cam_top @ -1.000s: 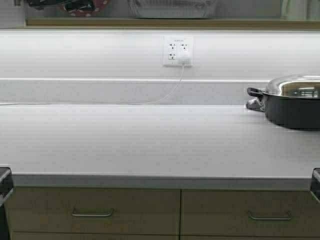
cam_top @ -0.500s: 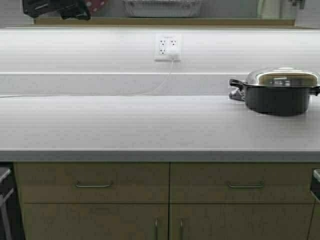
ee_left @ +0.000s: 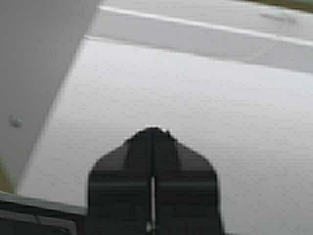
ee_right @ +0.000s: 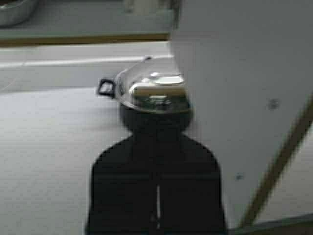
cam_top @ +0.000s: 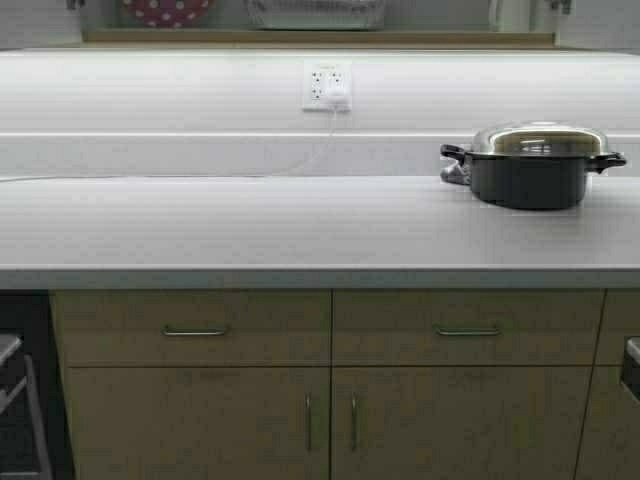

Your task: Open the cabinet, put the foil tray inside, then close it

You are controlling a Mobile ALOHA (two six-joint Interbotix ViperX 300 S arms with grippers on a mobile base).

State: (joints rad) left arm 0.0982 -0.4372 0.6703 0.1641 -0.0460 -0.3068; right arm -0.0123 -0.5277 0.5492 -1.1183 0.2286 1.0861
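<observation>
High view: far up-left of wall outlet [cam_top: 327, 87], red spotted dish [cam_top: 165, 10] on the cabinet [cam_top: 320, 38] floor. Straight above outlet, foil tray [cam_top: 315, 12] already inside the cabinet, on that same floor, only its lower part showing. Right of outlet, on counter [cam_top: 250, 230], dark pot [cam_top: 530, 165] with steel lid. Left wrist view: left gripper [ee_left: 152, 131] pinched shut on nothing, beside pale inner face of open left door [ee_left: 39, 73]. Right wrist view: right gripper [ee_right: 157, 139] likewise clamped empty, next to open right door [ee_right: 244, 98], pot beyond. Judged step: closing, tray placement done. To do well: get closed fingertips behind each door's free edge, push flat and slowly, swing both evenly, keep clear of tray rim, stop once doors sit flush.
</observation>
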